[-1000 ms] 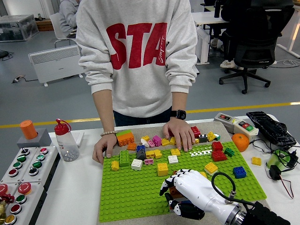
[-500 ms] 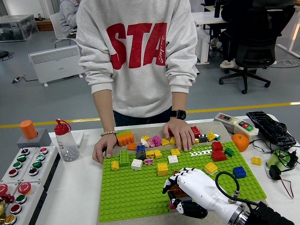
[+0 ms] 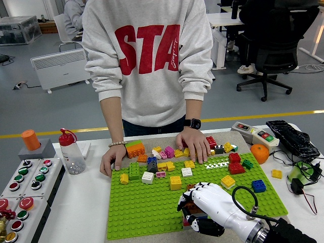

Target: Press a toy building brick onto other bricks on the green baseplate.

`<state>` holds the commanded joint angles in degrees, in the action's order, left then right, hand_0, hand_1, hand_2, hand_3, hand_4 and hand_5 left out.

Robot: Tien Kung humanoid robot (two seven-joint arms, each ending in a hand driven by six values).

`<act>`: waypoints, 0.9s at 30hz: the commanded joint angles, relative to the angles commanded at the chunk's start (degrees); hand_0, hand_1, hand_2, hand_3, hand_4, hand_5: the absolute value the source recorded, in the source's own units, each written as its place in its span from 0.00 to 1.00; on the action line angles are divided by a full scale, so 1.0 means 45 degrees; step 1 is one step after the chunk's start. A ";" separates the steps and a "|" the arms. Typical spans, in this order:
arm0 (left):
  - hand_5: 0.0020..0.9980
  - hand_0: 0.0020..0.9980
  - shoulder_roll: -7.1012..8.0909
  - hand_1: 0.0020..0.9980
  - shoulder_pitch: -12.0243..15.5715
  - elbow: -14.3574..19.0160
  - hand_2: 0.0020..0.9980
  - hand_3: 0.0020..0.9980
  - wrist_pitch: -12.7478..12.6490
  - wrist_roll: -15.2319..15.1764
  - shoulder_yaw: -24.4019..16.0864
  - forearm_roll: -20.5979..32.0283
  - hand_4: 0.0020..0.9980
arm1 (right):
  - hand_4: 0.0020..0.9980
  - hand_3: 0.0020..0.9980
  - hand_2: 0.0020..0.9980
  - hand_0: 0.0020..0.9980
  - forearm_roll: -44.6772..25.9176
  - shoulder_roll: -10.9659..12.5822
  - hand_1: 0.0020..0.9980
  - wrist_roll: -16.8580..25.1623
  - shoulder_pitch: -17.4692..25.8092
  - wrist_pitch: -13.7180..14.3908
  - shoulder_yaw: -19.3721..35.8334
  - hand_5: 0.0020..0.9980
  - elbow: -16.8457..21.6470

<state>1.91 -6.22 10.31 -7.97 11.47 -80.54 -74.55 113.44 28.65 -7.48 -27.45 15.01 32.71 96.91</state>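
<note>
White tabletop carries the green baseplate (image 3: 152, 202), which a person's hands (image 3: 192, 144) steady at its far edge (likely against pressing). Right hand (image 3: 205, 200) curls around an orange-brown brick (image 3: 192, 206), bearing down near the front.

1 green baseplate (image 3: 147, 207) on bench, 1 robot hand (image 3: 202, 202), 2 person's hands along its far edge. 1 orange (image 3: 259, 153), 1 red-capped bottle (image 3: 71, 152), several button panels (image 3: 25, 185). Loose bricks: too many, too overlapped to count.
</note>
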 joint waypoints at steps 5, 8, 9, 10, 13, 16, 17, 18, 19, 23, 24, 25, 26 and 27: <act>1.00 0.66 0.0002 0.68 -0.0011 0.0000 0.70 0.58 0.0002 0.0000 0.0012 0.0010 0.29 | 0.33 0.54 0.57 0.71 0.0002 -0.0025 0.61 -0.0032 -0.0018 -0.0055 -0.0021 0.20 -0.0013; 1.00 0.66 0.0002 0.68 -0.0013 0.0000 0.70 0.58 0.0004 0.0002 0.0012 0.0009 0.29 | 0.34 0.53 0.57 0.69 -0.0001 -0.0034 0.60 -0.0039 -0.0024 -0.0092 -0.0050 0.20 -0.0006; 1.00 0.66 0.0001 0.68 -0.0013 0.0000 0.70 0.58 0.0004 0.0003 0.0013 0.0010 0.29 | 0.34 0.53 0.57 0.69 -0.0002 -0.0038 0.60 -0.0041 -0.0025 -0.0102 -0.0060 0.20 -0.0006; 1.00 0.66 0.0001 0.68 -0.0013 0.0000 0.70 0.58 0.0005 0.0003 0.0015 0.0010 0.29 | 0.34 0.53 0.57 0.69 -0.0003 -0.0045 0.60 -0.0046 -0.0028 -0.0116 -0.0073 0.20 -0.0012; 1.00 0.66 0.0001 0.68 -0.0016 0.0000 0.70 0.58 0.0006 0.0004 0.0022 0.0015 0.29 | 0.34 0.53 0.57 0.69 -0.0010 -0.0059 0.60 -0.0058 -0.0035 -0.0146 -0.0098 0.20 -0.0034; 1.00 0.66 0.0004 0.68 -0.0020 0.0000 0.70 0.58 0.0008 0.0002 0.0029 0.0023 0.29 | 0.34 0.53 0.57 0.69 -0.0014 -0.0072 0.60 -0.0076 -0.0045 -0.0173 -0.0120 0.20 -0.0065; 1.00 0.66 0.0005 0.68 -0.0022 0.0000 0.70 0.58 0.0009 0.0002 0.0029 0.0022 0.29 | 0.34 0.53 0.57 0.69 -0.0013 -0.0075 0.60 -0.0083 -0.0047 -0.0181 -0.0124 0.20 -0.0075; 1.00 0.66 0.0006 0.68 -0.0025 0.0000 0.70 0.58 0.0010 0.0001 0.0030 0.0022 0.29 | 0.34 0.53 0.57 0.69 -0.0012 -0.0079 0.60 -0.0093 -0.0049 -0.0192 -0.0130 0.20 -0.0091; 1.00 0.66 0.0007 0.68 -0.0027 0.0000 0.70 0.58 0.0011 0.0001 0.0032 0.0025 0.29 | 0.34 0.53 0.57 0.69 -0.0013 -0.0081 0.60 -0.0097 -0.0050 -0.0198 -0.0134 0.20 -0.0103; 1.00 0.66 0.0009 0.68 -0.0032 0.0000 0.70 0.58 0.0013 -0.0001 0.0033 0.0029 0.29 | 0.34 0.53 0.57 0.69 -0.0017 -0.0086 0.60 -0.0105 -0.0051 -0.0211 -0.0149 0.20 -0.0142; 1.00 0.66 0.0009 0.68 -0.0033 0.0000 0.70 0.58 0.0013 0.0000 0.0033 0.0028 0.29 | 0.34 0.53 0.57 0.68 -0.0016 -0.0087 0.60 -0.0106 -0.0051 -0.0212 -0.0152 0.19 -0.0148; 1.00 0.66 0.0008 0.68 -0.0033 0.0000 0.70 0.58 0.0014 0.0001 0.0034 0.0028 0.29 | 0.34 0.53 0.57 0.68 -0.0014 -0.0087 0.60 -0.0107 -0.0049 -0.0211 -0.0152 0.19 -0.0151; 1.00 0.66 0.0008 0.68 -0.0033 0.0000 0.70 0.58 0.0014 0.0002 0.0035 0.0030 0.29 | 0.34 0.53 0.57 0.68 -0.0011 -0.0086 0.60 -0.0104 -0.0046 -0.0207 -0.0149 0.19 -0.0149; 1.00 0.66 0.0007 0.68 -0.0033 0.0000 0.70 0.58 0.0014 0.0003 0.0035 0.0032 0.29 | 0.34 0.53 0.57 0.68 -0.0008 -0.0085 0.60 -0.0101 -0.0043 -0.0201 -0.0145 0.19 -0.0145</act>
<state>1.94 -6.37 10.31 -7.90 11.48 -80.38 -74.41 113.40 28.27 -7.93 -27.64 14.11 32.06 96.26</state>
